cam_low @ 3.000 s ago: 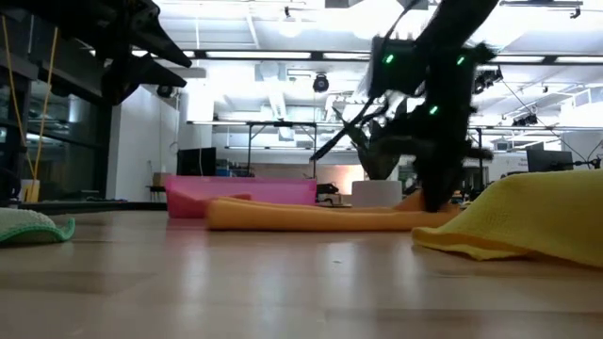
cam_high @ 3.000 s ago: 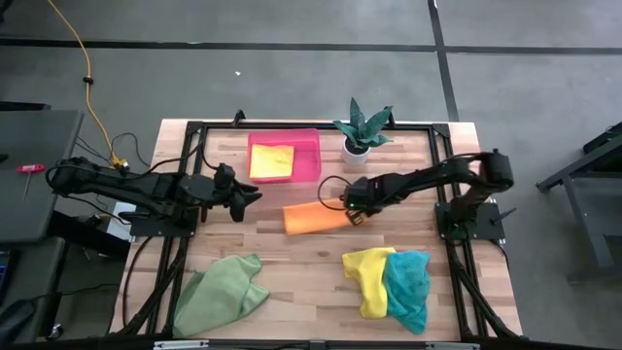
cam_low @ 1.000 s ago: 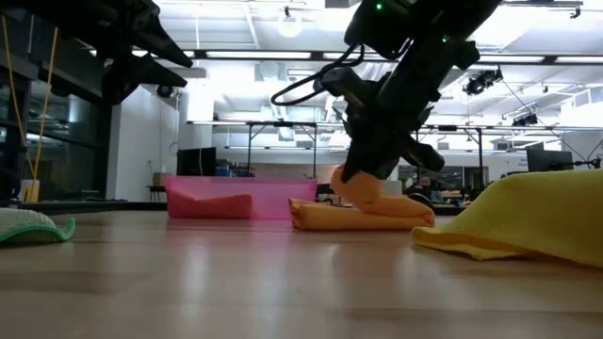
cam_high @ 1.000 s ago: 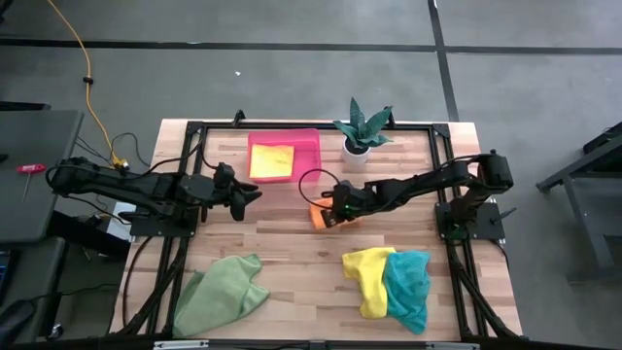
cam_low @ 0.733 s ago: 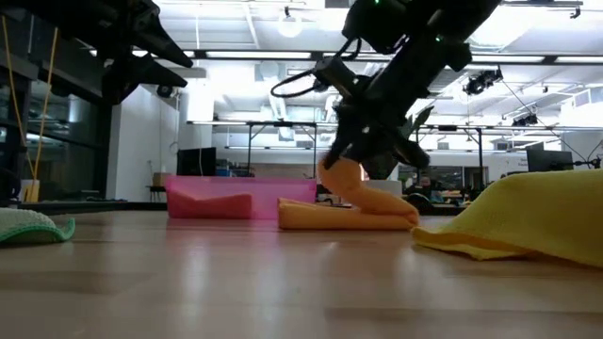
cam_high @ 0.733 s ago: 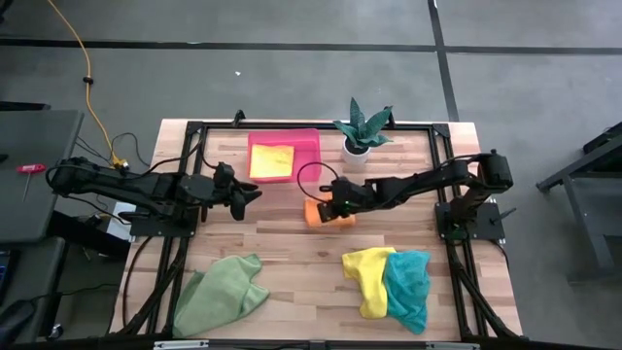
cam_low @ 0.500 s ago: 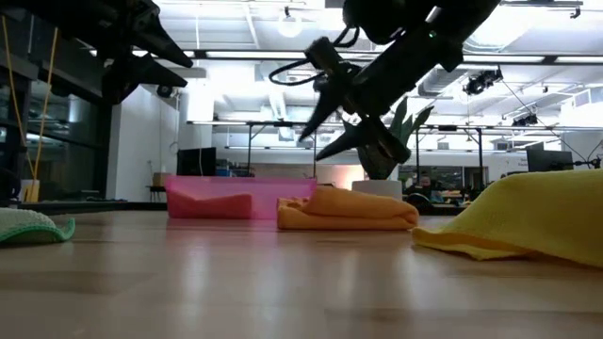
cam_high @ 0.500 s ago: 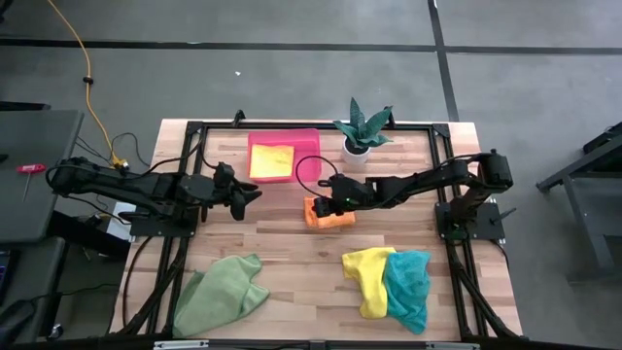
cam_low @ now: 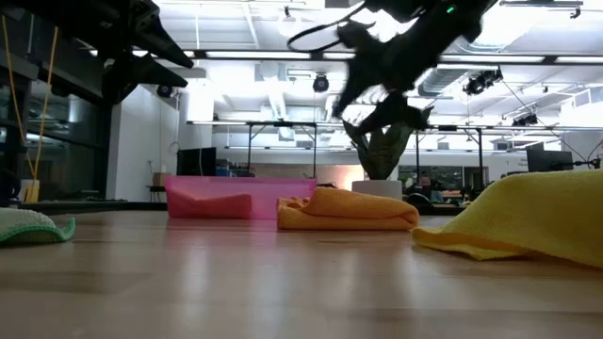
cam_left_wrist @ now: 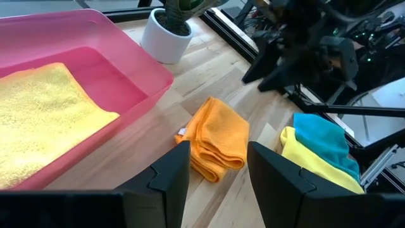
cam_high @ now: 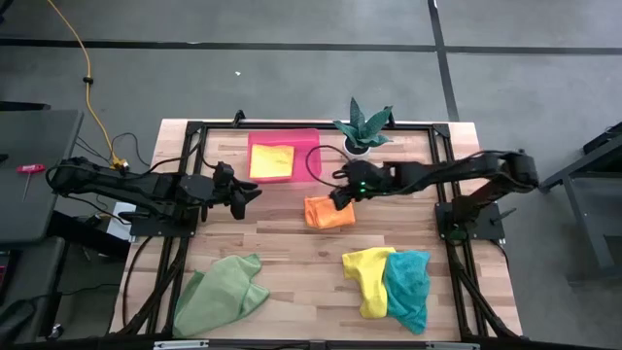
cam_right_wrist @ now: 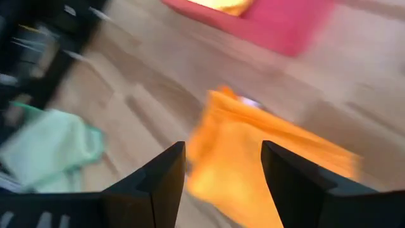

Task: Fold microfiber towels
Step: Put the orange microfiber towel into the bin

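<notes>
Right gripper [cam_high: 337, 197] hangs above the folded orange towel [cam_high: 329, 212], fingers spread, apparently clear of it. The towel lies mid-table beside the pink tray [cam_high: 313, 156]. Left gripper [cam_high: 255, 192] waits, open, nearby.

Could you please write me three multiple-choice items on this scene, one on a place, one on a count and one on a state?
1. Where does the folded yellow microfiber towel lie?
A. in the rigid pink tray
B. under the potted plant
C. on the floor

2. How many cloths lie on the wooden table outside the tray?
A. two
B. four
C. six

3. How is the orange microfiber towel?
A. spread flat
B. folded, released
C. gripped and lifted

Key: 1 A, yellow shows inside the pink walls; 2 B, orange, light green, yellow, teal; 3 B, the right gripper is open above it.
</notes>
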You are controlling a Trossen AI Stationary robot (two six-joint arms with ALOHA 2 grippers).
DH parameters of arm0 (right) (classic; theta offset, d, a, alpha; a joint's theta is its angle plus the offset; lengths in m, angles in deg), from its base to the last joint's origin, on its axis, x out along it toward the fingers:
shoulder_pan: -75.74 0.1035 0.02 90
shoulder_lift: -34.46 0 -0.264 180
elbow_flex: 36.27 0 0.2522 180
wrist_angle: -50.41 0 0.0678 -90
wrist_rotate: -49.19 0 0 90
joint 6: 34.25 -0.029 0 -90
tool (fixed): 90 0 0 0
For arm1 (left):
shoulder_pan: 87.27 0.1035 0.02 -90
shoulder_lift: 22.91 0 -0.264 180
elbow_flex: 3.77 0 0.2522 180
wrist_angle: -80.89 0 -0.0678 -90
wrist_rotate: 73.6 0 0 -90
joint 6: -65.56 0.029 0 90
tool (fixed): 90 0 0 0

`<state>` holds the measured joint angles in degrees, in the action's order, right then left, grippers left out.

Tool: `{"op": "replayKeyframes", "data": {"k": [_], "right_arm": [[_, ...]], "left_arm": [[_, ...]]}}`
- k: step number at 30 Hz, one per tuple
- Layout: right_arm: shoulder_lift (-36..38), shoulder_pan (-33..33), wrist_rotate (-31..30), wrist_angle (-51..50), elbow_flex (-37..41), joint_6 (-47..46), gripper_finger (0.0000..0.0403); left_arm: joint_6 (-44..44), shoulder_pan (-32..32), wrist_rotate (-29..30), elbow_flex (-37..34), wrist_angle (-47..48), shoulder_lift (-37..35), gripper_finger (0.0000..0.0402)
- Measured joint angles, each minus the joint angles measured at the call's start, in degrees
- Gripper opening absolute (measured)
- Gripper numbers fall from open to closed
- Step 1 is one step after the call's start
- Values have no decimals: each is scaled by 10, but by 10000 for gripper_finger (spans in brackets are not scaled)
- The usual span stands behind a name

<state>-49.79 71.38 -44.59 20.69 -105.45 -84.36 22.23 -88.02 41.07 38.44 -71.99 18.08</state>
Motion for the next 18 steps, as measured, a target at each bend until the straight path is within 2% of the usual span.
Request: {"op": "replayKeyframes", "data": {"k": [5, 10, 14, 18], "right_arm": [[49, 8, -22, -153, 0, 54, 200], [51, 23, -15, -226, 0, 93, 199], [43, 18, 16, -209, 18, 115, 199], [43, -1, 59, -118, 100, 65, 199]], "left_arm": [[1, 0, 9, 0, -25, 19, 147], [39, 0, -24, 0, -112, 98, 138], [30, 0, -53, 1, -172, 187, 119], [-3, 0, -97, 0, -217, 260, 97]]}}
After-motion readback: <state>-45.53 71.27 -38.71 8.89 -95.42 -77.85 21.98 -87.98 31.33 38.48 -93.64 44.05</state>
